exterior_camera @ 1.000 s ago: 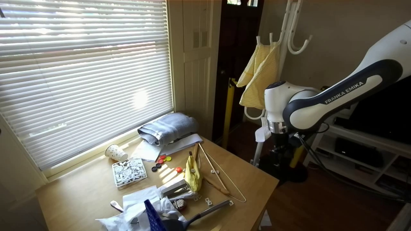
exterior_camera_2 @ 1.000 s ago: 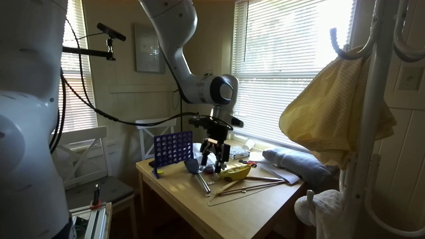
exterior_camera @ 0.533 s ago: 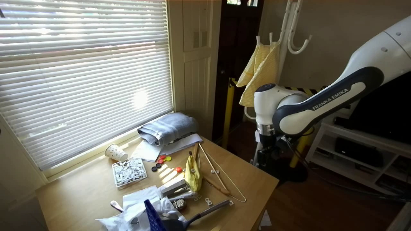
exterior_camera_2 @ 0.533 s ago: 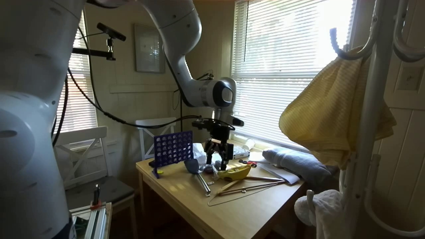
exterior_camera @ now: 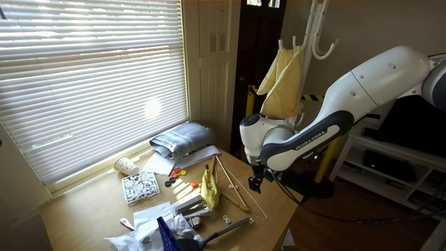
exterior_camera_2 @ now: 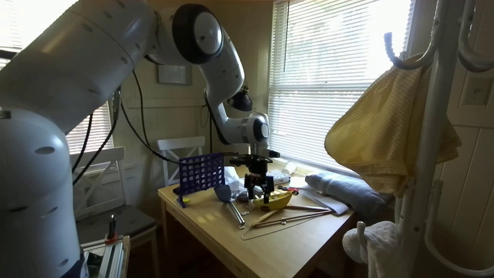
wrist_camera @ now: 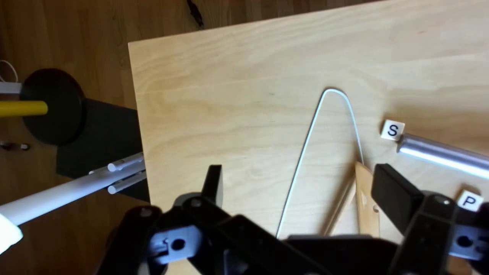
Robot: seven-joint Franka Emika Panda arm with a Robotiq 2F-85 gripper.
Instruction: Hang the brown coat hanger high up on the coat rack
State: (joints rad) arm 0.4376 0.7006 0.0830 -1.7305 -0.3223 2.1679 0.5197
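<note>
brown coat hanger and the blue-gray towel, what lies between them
White paper lies between the brown coat hanger and the blue-gray towel; both exterior views show it.

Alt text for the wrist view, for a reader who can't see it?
Two open fingers hang over a wooden table, one end of the brown coat hanger showing between them. Nearby lie a bent pale wire, letter tiles reading S and P, and a metal handle; past the table's left edge stands the coat rack.
</note>
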